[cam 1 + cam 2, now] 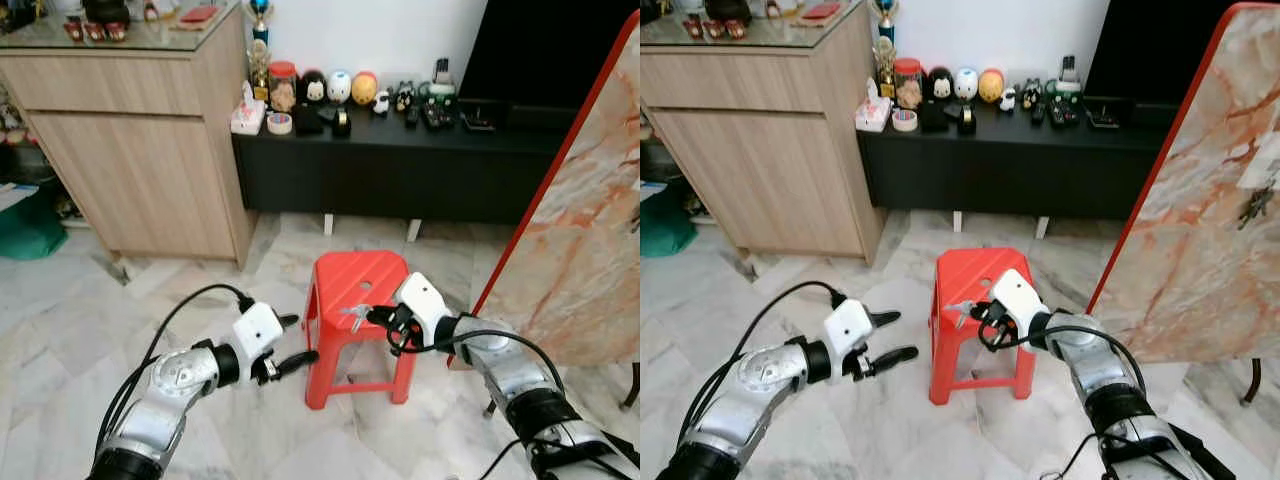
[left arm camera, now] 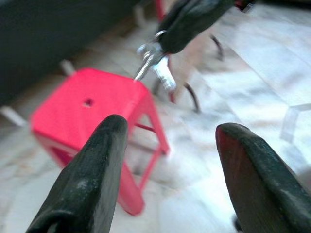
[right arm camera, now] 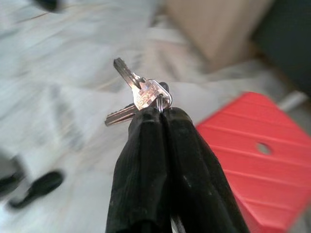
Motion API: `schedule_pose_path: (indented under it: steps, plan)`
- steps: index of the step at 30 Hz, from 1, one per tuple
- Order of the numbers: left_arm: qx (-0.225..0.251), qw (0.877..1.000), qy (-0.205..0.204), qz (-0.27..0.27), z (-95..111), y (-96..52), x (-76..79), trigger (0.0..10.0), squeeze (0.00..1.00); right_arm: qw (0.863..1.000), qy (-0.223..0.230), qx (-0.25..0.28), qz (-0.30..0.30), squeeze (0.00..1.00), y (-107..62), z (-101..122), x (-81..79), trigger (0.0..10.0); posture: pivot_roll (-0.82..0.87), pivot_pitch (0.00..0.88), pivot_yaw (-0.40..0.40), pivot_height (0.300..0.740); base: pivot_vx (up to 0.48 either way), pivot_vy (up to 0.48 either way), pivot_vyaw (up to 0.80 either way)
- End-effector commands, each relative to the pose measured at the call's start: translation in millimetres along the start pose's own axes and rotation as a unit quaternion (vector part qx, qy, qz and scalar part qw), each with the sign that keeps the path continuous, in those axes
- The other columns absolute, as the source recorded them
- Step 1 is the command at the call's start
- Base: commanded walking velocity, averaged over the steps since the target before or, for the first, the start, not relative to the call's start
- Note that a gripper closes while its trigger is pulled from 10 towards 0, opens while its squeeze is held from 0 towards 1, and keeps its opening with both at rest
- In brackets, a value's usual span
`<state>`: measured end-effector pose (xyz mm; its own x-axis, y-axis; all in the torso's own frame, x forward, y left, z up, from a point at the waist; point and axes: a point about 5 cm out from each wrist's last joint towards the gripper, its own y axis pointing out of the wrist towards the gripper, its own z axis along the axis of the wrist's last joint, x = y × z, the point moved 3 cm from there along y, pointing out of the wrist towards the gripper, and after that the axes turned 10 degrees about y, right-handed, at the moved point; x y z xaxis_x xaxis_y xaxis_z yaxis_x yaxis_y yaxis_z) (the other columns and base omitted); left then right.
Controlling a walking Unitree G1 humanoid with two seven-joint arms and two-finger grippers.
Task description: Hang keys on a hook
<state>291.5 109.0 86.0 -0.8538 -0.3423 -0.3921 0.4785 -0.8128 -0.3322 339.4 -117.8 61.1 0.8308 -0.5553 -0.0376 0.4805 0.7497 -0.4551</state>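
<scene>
Marble-patterned slab point(image 1: 1200, 200) leans upright at right, red-edged, something small hanging on its face. Red stool point(image 1: 355, 285) on floor between the arms. Right gripper point(image 3: 163, 114) clamped on keys point(image 3: 138, 94) by the ring, above the stool's front edge. Left gripper point(image 1: 290, 342) open, empty, beside the stool. Keys: two silver blades, splayed, dangling. Likely light, rigid, slippery; they'll swing. Ring is the sensible hold.
</scene>
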Motion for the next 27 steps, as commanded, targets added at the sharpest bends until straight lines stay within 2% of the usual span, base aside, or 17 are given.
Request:
schedule_pose_path:
  steps: [1, 7, 12, 21, 27]
  plan:
    - [-0.006, 0.999, 0.020, -0.033, 8, 1.5, 1.1, 10.0, 0.00, 0.999, -0.034, -0.010, 0.027, 0.00, -1.1, 5, -3.1, 10.0, 0.09, 0.000, -0.084, 0.740, 0.000, 0.000, 0.00]
    - [-0.006, 0.999, 0.019, -0.044, 13, 6.0, -0.3, 10.0, 0.00, 0.997, -0.038, 0.004, 0.064, 0.00, 0.3, 13, -10.2, 10.0, 0.10, 0.000, -0.090, 0.740, 0.000, 0.000, 0.00]
    - [-0.012, 0.999, 0.017, -0.044, 14, 8.3, -3.3, 10.0, 0.00, 0.994, -0.058, -0.001, 0.093, 0.00, 2.2, 13, -18.7, 10.0, 0.09, 0.000, -0.093, 0.740, 0.000, 0.000, 0.00]
    - [-0.014, 0.997, -0.020, -0.071, 14, 10.3, -2.1, 10.0, 0.00, 0.991, -0.081, -0.005, 0.104, 0.00, 6.9, 18, -22.8, 10.0, 0.10, 0.000, -0.088, 0.740, 0.000, 0.000, 0.00]
    - [-0.018, 0.995, -0.059, -0.084, 16, 11.3, -9.7, 10.0, 0.00, 0.990, -0.096, -0.010, 0.105, 0.00, 10.3, 19, -24.9, 10.0, 0.10, 0.000, -0.081, 0.740, 0.000, 0.000, 0.00]
